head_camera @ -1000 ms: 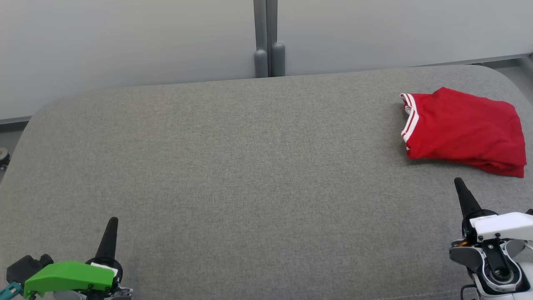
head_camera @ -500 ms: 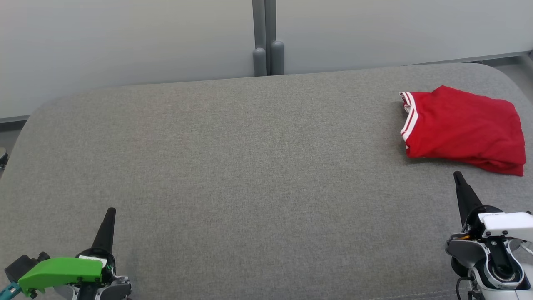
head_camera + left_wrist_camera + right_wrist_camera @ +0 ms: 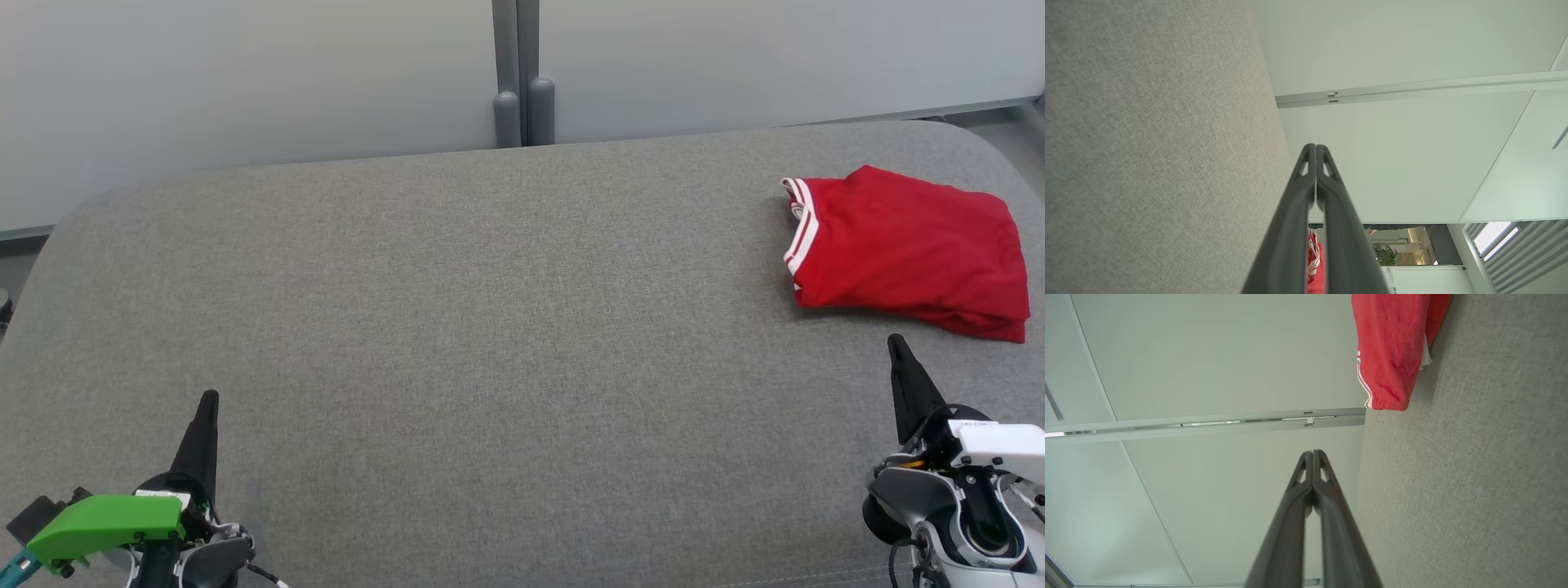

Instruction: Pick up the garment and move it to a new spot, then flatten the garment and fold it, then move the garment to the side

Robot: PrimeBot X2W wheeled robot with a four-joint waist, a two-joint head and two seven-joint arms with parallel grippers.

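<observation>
Garment [image 3: 906, 249] folded on cushion [image 3: 490, 327], right gripper [image 3: 896, 343] just short of it, left gripper [image 3: 209, 398] well apart at near-left, both low, pointing forward, jaws pressed together, empty

Got a red folded cloth garment [image 3: 906, 249] lying on the far right of the grey fabric-covered table [image 3: 490, 327], toward its back edge. Down at the near-left corner, the left gripper [image 3: 209, 398], well apart from the garment. At the near right, the right gripper [image 3: 896, 343], just in front of the garment and not touching. Behind the table, pale flat wall panels [image 3: 245, 90] side by side, with two grey round-topped posts [image 3: 522, 110] standing at the seam between them, roughly mid-table.
</observation>
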